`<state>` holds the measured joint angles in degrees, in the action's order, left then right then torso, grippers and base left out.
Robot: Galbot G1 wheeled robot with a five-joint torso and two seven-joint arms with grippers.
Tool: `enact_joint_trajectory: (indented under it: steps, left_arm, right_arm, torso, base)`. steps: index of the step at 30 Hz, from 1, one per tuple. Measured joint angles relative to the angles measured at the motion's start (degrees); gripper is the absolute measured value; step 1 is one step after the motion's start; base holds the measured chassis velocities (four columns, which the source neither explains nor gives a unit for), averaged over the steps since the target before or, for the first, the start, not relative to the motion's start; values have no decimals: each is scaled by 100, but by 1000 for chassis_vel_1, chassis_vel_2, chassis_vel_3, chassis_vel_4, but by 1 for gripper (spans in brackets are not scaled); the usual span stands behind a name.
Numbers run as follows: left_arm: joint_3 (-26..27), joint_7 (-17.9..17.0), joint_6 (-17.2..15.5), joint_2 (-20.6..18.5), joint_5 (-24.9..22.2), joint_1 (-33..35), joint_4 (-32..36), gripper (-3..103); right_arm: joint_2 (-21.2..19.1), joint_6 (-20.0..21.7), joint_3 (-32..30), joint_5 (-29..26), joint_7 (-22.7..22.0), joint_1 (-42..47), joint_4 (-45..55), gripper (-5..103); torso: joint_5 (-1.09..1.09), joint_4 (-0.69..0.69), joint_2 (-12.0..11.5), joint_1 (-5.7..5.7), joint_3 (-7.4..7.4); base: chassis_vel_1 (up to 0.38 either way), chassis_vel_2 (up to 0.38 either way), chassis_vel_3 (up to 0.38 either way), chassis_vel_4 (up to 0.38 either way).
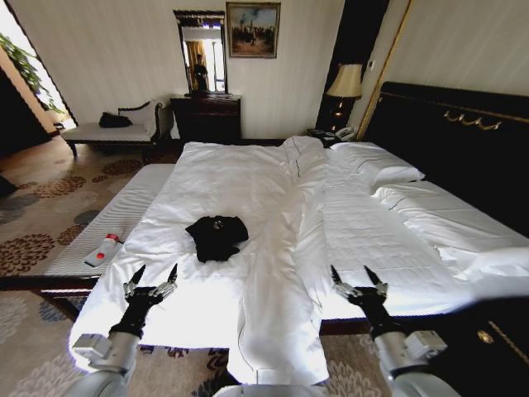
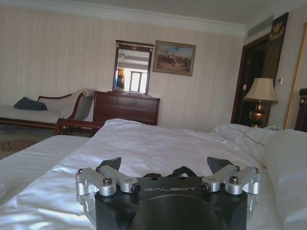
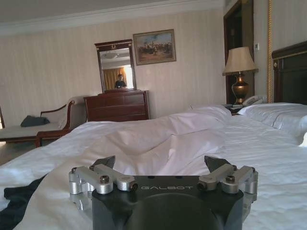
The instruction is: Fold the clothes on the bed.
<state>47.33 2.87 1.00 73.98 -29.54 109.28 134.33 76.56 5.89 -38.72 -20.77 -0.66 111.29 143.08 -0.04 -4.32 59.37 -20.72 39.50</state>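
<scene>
1. One black T-shirt [image 1: 216, 236] lies bunched on the bed [image 1: 248, 186], toward 11 o'clock from the robot
2. One white bottle [image 1: 102, 250] with red cap rests on the striped bench [image 1: 124, 211] at 9 o'clock of the shirt
3. "GALBOT" is printed on both wrists
4. Left gripper [image 1: 151, 276] and right gripper [image 1: 357, 277] hover over the bed's near edge, jaws spread wide, holding nothing

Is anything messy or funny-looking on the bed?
Yes. The black T-shirt lies in a crumpled heap on the white bed, not spread flat. The duvet is bunched into a long ridge down the middle. A small white bottle lies tipped over on the striped bench beside the bed.
</scene>
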Motion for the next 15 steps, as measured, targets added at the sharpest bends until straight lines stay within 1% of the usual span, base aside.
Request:
enact_joint_trajectory:
  steps: [3,12,15]
  left_arm:
    - [17,3,4,-47,-35,2,3,100]
    - [-26,3,8,-27,-27,-5,-2,100]
    - [-29,3,8,-26,-25,-6,-2,100]
  right_arm:
    - [-14,-50,-27,157,-23,-41,-132,100]
    - [-24,-89,-68,181,-36,-102,-325,100]
    - [-35,-92,-93,122,-37,-113,-327,100]
  torso:
    - [2,-1,0,0,0]
    - [1,-1,0,0,0]
    - [2,-1,0,0,0]
  base:
    - [0,0,0,0]
    - [0,0,0,0]
    - [52,63,-60,-56]
